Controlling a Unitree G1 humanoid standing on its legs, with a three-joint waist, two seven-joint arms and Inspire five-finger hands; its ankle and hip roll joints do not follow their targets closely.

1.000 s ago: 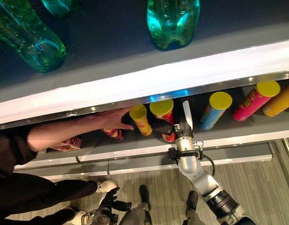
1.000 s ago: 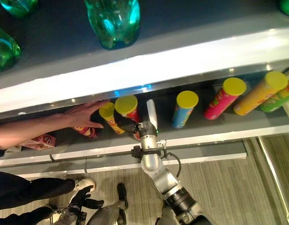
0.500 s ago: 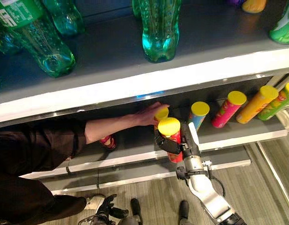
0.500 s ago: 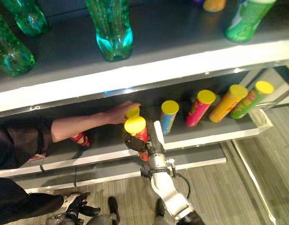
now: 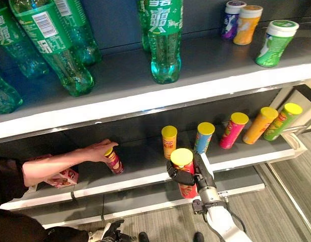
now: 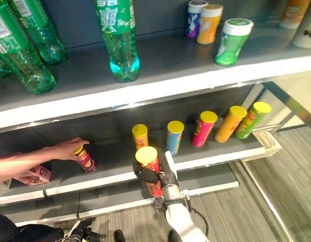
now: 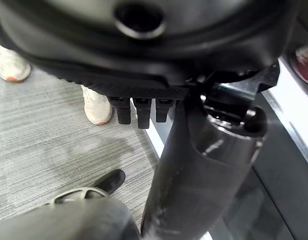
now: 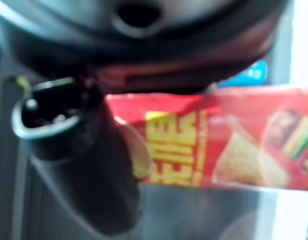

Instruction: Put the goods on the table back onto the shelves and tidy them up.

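Note:
My right hand [image 5: 178, 176] is shut on a red crisp can with a yellow lid [image 5: 182, 157] and holds it upright at the front edge of the lower shelf [image 5: 140, 157]. Close up in the right wrist view, the red can [image 8: 209, 145] lies against my thumb [image 8: 89, 165]. A person's hand [image 5: 97, 149] rests on a small red can [image 5: 114, 161] further left on that shelf. My left hand [image 5: 113, 233] hangs low by the floor with relaxed fingers [image 7: 139, 111].
A yellow can [image 5: 169, 141], a blue can [image 5: 203, 137], and pink, orange and green cans stand in a row behind my can. A red box [image 5: 64, 177] lies at the shelf's left. Green bottles [image 5: 160, 40] and small cans stand on the upper shelf [image 5: 145, 101].
The camera has tilted up. My right hand has drawn the red can back towards the shelf's front edge. The person's hand has left the yellow can standing and moved left onto the small red can.

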